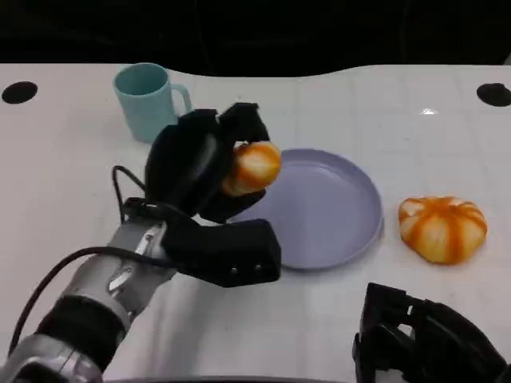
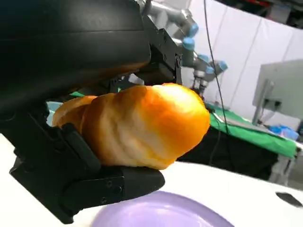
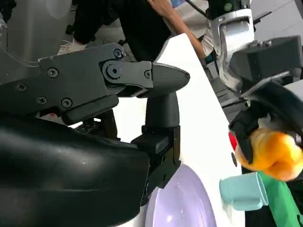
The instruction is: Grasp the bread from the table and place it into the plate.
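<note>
L hand [image 1: 209, 167] grips 1 of 2 breads [image 1: 254, 166] over plate [image 1: 335, 231]; R hand [image 1: 423, 339] maybe empty.

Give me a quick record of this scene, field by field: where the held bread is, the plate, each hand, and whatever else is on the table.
held bread: bread gripped in the left hand, raised over the plate's left rim
plate: lavender plate, nothing lying in it
left hand: holds the bread
right hand: right hand low by the table's near edge, holds nothing; finger pose unclear
second bread: striped loaf on the table right of the plate
cup: teal cup behind the left hand
</note>
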### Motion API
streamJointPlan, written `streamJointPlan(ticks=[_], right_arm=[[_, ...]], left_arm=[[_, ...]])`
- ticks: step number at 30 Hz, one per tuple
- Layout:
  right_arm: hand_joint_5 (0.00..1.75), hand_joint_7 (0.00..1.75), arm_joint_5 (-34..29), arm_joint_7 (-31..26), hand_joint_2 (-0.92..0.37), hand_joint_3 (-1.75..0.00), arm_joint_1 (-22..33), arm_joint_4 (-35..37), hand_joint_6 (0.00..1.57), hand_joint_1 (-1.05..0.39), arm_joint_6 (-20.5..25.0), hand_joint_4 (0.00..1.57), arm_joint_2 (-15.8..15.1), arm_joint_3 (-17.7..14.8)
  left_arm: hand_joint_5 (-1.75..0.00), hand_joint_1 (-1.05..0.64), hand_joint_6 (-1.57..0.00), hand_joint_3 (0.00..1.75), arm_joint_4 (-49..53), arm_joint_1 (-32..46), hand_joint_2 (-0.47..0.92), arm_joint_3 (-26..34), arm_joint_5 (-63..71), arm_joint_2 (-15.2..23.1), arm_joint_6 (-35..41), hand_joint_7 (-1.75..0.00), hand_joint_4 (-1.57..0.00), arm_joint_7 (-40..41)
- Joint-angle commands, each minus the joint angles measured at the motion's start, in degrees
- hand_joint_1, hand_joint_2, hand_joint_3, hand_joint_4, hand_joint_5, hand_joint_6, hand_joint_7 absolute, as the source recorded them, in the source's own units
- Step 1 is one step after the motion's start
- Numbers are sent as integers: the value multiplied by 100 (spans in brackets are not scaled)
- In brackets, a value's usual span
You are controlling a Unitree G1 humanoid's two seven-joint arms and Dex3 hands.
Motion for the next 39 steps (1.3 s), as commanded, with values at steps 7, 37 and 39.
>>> streamJointPlan(ticks=[7, 37, 39], right_arm=[[175, 175, 14, 23, -92, -43, 85, -125, 41, -55, 25, 63, -103, -7], [175, 172, -14, 112, -92, -44, 84, -146, 42, -54, -152, 63, -114, 90], [175, 172, -20, 115, -92, -44, 84, -138, 42, -53, -177, 63, -112, 89]], left_arm=[[-175, -24, -76, 138, 806, -564, 36, -219, -14, -314, -273, -175, -96, -212], [-8, -84, -4, 56, 1726, -1204, 92, -992, 302, -600, 484, -1, 0, -2072], [-2, -90, -2, 63, 1594, -1163, 92, -1022, 325, -533, 534, 0, 0, -2166]])
